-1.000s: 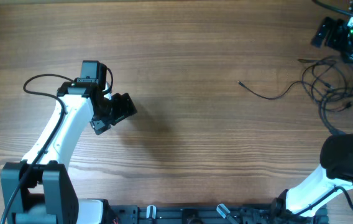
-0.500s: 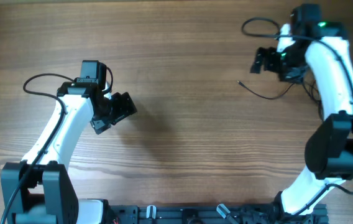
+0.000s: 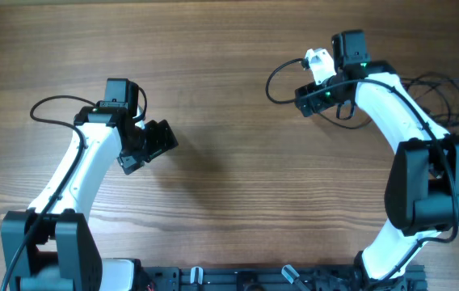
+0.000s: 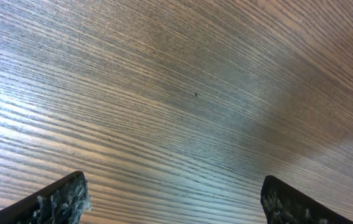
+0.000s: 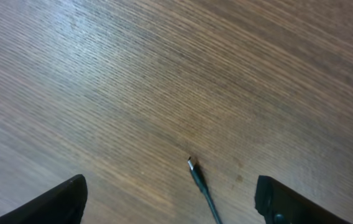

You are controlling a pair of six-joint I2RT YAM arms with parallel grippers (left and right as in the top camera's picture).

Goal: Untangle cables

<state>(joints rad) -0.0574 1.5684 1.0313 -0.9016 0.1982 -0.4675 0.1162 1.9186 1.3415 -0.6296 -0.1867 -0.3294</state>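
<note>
- Left gripper (image 3: pixel 155 144), left of centre, hangs released over bare table (image 4: pixel 183 93).
- Right gripper (image 3: pixel 306 99), upper right, is spread wide, grasping nothing.
- Cable end (image 5: pixel 195 171) lies between its fingers.
- Cables (image 3: pixel 448 82) sit tangled at the right edge.

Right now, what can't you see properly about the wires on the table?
1. Overhead: the right arm covers much of the cables, so their number and crossings are hidden.
2. Right wrist: one cable tip shows; the bottom edge cuts off the rest, and its plug is too small to name.
3. Left wrist: only bare table shows; no cables in view.
</note>
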